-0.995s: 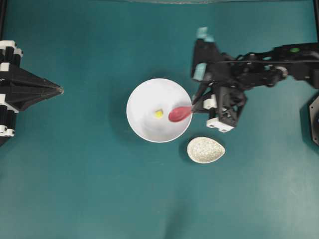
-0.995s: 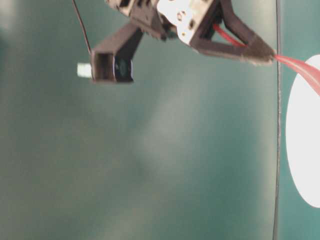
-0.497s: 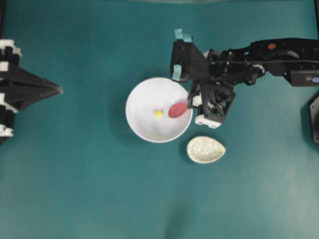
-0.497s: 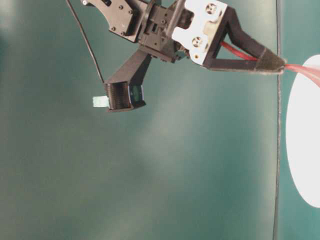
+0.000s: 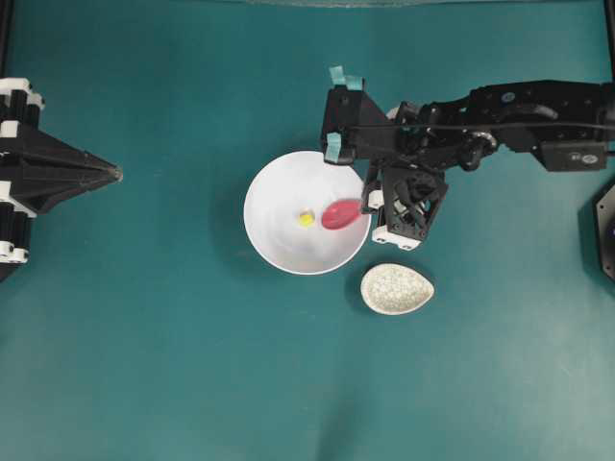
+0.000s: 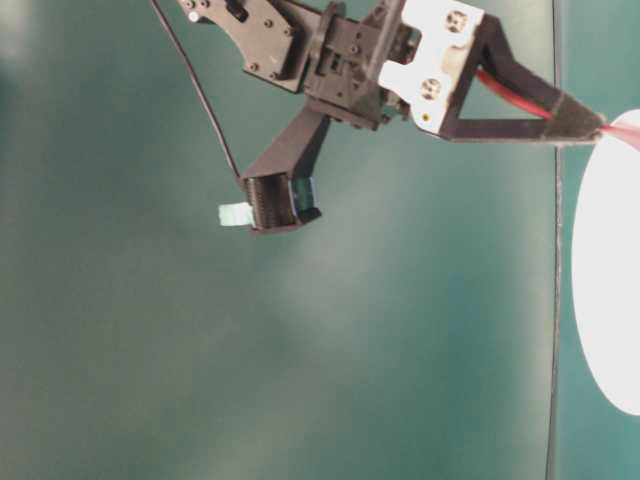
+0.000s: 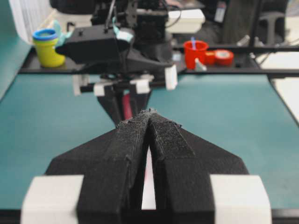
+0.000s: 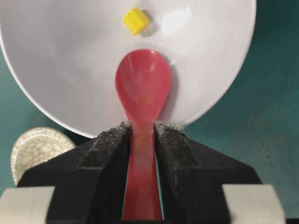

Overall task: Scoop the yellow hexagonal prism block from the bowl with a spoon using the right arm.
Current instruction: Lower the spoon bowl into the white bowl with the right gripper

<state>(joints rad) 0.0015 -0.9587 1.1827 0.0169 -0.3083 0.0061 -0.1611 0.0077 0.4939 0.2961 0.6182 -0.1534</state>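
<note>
The white bowl [image 5: 279,245] [image 8: 70,70] sits mid-table with the tiny yellow hexagonal prism block [image 5: 306,219] [image 8: 136,21] lying inside it. My right gripper [image 5: 367,204] [image 8: 142,127] is shut on the handle of the pink-red spoon [image 5: 341,214] [image 8: 142,88]. The scoop reaches over the bowl's right side, a short way right of the block and apart from it. In the table-level view the right gripper [image 6: 590,128] holds the spoon toward the bowl [image 6: 605,300]. My left gripper [image 5: 115,174] [image 7: 148,114] rests far left, shut and empty.
A small speckled beige teardrop dish [image 5: 397,288] [image 8: 35,147] lies just below and right of the bowl. Beyond the table's far edge in the left wrist view stand a yellow cup [image 7: 48,46] and a red cup [image 7: 195,52].
The right arm has shifted only a little, keeping the spoon's scoop over the bowl's right side. Block, bowl and left arm have not moved.
</note>
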